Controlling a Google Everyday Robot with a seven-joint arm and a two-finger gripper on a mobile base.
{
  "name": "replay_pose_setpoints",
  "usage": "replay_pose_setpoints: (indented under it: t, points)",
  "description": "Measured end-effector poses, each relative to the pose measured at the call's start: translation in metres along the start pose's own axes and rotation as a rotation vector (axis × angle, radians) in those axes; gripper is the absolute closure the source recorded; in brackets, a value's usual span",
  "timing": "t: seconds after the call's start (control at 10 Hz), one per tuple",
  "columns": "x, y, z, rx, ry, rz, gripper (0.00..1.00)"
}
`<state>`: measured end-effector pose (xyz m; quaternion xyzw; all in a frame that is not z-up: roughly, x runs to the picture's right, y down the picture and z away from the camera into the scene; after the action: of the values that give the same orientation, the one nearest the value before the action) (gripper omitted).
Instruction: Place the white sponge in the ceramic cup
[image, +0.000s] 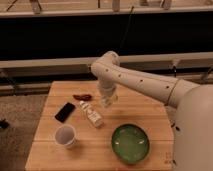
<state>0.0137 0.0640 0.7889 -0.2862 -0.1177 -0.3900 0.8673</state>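
The ceramic cup (65, 136) stands upright near the table's front left, whitish with a pale inside. My gripper (108, 101) hangs from the white arm (135, 81) over the middle of the table. It is just right of the white bottle with a pale cap (92, 114) and well up and right of the cup. I see no white sponge lying on the table. A pale shape sits at the gripper, and I cannot tell whether it is the sponge.
A wide green bowl (130, 143) sits at the front right. A black phone (65, 111) lies at the left and a small red object (82, 97) behind the bottle. All are on the wooden table (145, 112), with a dark railing wall behind it.
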Motion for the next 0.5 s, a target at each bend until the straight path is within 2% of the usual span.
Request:
replay_pose_setpoints:
  t: [0.1, 0.3, 0.5]
  points:
    - [-0.007, -0.001, -0.001, -0.003, 0.004, -0.014, 1.0]
    - [-0.039, -0.008, -0.007, -0.004, 0.0, -0.059, 1.0]
    - [-0.053, -0.008, -0.01, -0.001, 0.004, -0.085, 1.0]
